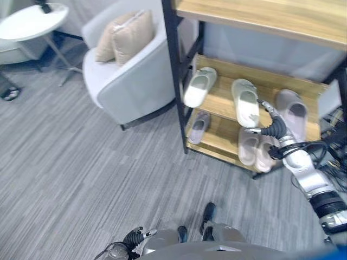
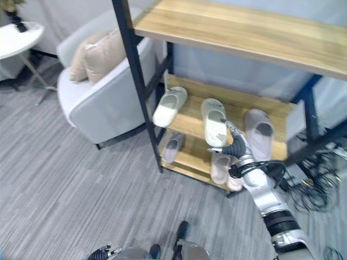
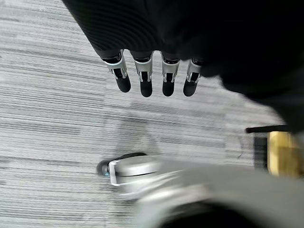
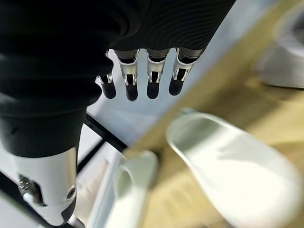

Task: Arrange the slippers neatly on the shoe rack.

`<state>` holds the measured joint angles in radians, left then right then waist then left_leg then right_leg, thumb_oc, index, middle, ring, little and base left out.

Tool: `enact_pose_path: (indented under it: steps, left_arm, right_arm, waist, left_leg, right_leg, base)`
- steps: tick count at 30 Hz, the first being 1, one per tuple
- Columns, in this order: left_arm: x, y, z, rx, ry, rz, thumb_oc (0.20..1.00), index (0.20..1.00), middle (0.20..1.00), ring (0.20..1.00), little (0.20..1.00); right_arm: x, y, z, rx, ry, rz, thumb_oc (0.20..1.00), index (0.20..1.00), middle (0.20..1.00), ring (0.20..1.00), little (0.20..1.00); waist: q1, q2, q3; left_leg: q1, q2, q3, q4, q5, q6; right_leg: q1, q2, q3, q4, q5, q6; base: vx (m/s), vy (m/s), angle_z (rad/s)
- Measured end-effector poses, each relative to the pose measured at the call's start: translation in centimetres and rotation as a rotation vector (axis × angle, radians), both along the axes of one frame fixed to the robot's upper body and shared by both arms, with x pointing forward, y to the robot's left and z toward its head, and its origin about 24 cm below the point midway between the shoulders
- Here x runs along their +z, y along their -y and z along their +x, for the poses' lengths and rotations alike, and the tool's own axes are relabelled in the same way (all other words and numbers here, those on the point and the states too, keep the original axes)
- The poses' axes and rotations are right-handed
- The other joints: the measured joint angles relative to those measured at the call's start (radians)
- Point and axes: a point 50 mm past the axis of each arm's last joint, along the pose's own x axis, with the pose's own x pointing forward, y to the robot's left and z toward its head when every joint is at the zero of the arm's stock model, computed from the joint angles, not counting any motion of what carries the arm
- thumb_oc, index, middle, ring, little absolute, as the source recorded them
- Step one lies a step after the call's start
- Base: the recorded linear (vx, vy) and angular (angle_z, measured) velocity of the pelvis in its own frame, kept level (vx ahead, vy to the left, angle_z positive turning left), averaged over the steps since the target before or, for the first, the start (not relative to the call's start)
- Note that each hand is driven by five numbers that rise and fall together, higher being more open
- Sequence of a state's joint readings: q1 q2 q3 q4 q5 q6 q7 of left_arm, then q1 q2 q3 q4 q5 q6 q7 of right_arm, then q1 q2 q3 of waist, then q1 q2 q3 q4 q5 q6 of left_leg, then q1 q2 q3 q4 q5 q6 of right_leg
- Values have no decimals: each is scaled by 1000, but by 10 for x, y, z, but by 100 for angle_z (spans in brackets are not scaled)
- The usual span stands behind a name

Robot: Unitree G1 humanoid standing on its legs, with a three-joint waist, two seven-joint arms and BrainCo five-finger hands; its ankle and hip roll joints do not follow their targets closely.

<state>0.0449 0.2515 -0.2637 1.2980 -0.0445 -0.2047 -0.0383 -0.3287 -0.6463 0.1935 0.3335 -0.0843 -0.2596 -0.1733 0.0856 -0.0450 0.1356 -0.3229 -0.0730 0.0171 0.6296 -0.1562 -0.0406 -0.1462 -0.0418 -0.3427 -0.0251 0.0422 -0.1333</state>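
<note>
The shoe rack (image 1: 221, 104) has wooden shelves in a black frame. On its middle shelf lie a pale green slipper (image 1: 199, 86) at the left, a second pale green slipper (image 1: 245, 102) in the middle and a mauve slipper (image 1: 293, 112) at the right. The lower shelf holds a small mauve slipper (image 1: 199, 127) and a beige pair (image 1: 255, 147). My right hand (image 1: 274, 127) hovers in front of the middle shelf, between the second green slipper (image 4: 237, 171) and the mauve one, fingers (image 4: 152, 78) straight and holding nothing. My left hand (image 1: 133, 238) hangs low over the carpet, its fingers (image 3: 145, 78) straight.
A light grey armchair (image 1: 130, 81) with two beige cushions stands just left of the rack. A round white side table (image 1: 32, 21) is at the far left. Black cables (image 2: 314, 189) lie on the floor right of the rack. The rack's top shelf (image 1: 260, 16) overhangs the slippers.
</note>
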Motion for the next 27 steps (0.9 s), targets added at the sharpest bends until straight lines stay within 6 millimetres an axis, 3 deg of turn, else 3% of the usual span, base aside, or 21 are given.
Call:
enact_pose_path:
  steps: [2,3,4,5,6,7,9,10,11,14,15,16,17,20,23,27]
  left_arm:
    - [1,-7,-2,14,-7,17,1000,1000,1000,1000,1000]
    - [2,-14,-4,19,-24,38,1000,1000,1000,1000,1000]
    - [2,-18,-7,42,-41,49,1000,1000,1000,1000,1000]
    - [1,-21,-11,47,-61,57,1000,1000,1000,1000,1000]
    - [2,-24,-12,56,-68,66,1000,1000,1000,1000,1000]
    - [1,-24,-19,62,-76,70,1000,1000,1000,1000,1000]
    - [-1,-18,-26,47,-101,59,1000,1000,1000,1000,1000]
    - [-1,-19,-22,40,-102,68,1000,1000,1000,1000,1000]
    - [0,-22,-21,35,-92,83,1000,1000,1000,1000,1000]
    - [10,-25,25,0,42,99,1000,1000,1000,1000,1000]
    - [16,-18,50,-52,116,99,1000,1000,1000,1000,1000]
    - [18,-16,59,-79,134,104,1000,1000,1000,1000,1000]
    - [18,-5,66,-108,159,78,1000,1000,1000,1000,1000]
    - [12,6,53,-85,129,39,1000,1000,1000,1000,1000]
    - [8,1,37,-60,94,44,1000,1000,1000,1000,1000]
    - [8,3,38,-66,107,37,1000,1000,1000,1000,1000]
  right_arm:
    - [12,-5,6,12,51,12,1000,1000,1000,1000,1000]
    - [20,-12,12,26,83,22,1000,1000,1000,1000,1000]
    - [24,-16,15,35,100,27,1000,1000,1000,1000,1000]
    - [25,-16,15,30,108,30,1000,1000,1000,1000,1000]
    - [27,-13,13,23,114,22,1000,1000,1000,1000,1000]
    - [28,-12,6,29,131,12,1000,1000,1000,1000,1000]
    - [29,-3,-2,10,141,-11,1000,1000,1000,1000,1000]
    - [24,3,-7,-13,127,-26,1000,1000,1000,1000,1000]
    - [21,3,-7,-18,116,-30,1000,1000,1000,1000,1000]
    - [21,0,-2,-26,121,-15,1000,1000,1000,1000,1000]
    - [21,-4,6,-21,109,-16,1000,1000,1000,1000,1000]
    - [21,-6,10,-17,101,-23,1000,1000,1000,1000,1000]
    - [18,-4,15,-37,80,-17,1000,1000,1000,1000,1000]
    - [3,-4,18,-57,5,-24,1000,1000,1000,1000,1000]
    - [-1,2,18,-75,-16,-39,1000,1000,1000,1000,1000]
    - [-1,21,18,-134,-35,-95,1000,1000,1000,1000,1000]
  waist:
    - [14,-16,44]
    - [30,-39,75]
    - [31,-45,100]
    - [27,-43,113]
    - [7,-29,121]
    - [7,-5,108]
    - [-32,40,79]
    - [-42,36,74]
    - [-45,19,65]
    - [-43,-5,48]
    - [-34,-7,47]
    - [-36,-8,47]
    - [-38,-6,44]
    - [-38,-5,45]
    - [-38,-3,46]
    - [-38,20,75]
  left_leg:
    - [-40,91,-10,-161,12,-10]
    - [-46,132,-84,-347,67,-36]
    - [-47,168,-144,-450,129,-65]
    - [-48,200,-172,-545,177,-79]
    - [-42,221,-172,-592,199,-77]
    - [-6,248,-141,-626,216,-61]
    - [58,221,-110,-631,245,-51]
    - [81,193,-120,-642,304,-42]
    - [112,163,-91,-666,320,-24]
    - [148,87,-49,-699,303,28]
    - [148,75,-25,-701,295,40]
    - [149,63,-23,-701,292,44]
    - [152,54,-17,-702,288,48]
    - [152,69,-14,-705,285,44]
    - [144,86,-14,-705,279,34]
    - [87,86,-19,-695,283,33]
  right_leg:
    - [25,22,21,-3,-24,-13]
    - [41,37,58,-3,-19,1]
    - [64,49,74,-4,-28,12]
    - [91,61,88,-8,-45,25]
    - [118,72,94,-18,-67,58]
    - [149,84,114,-19,-68,60]
    - [182,82,140,-25,-95,102]
    - [204,55,142,-21,-113,128]
    - [199,18,160,9,-131,151]
    - [168,-71,168,60,-149,208]
    - [142,-87,193,46,-143,249]
    - [131,-95,194,21,-125,278]
    - [124,-99,195,1,-114,262]
    - [137,-76,206,-33,-96,236]
    - [126,-62,216,-36,-95,232]
    - [78,-57,216,-30,-91,228]
  base:
    - [115,40,-40]
    - [147,87,-82]
    - [277,168,-93]
    - [211,136,-62]
    - [250,171,-69]
    - [224,194,-71]
    - [249,237,-48]
    - [116,143,-16]
    - [117,148,-24]
    - [45,117,-23]
    - [17,94,-20]
    - [-4,66,-20]
    - [-2,59,-11]
    - [-6,21,-12]
    - [-3,7,-8]
    - [-9,3,0]
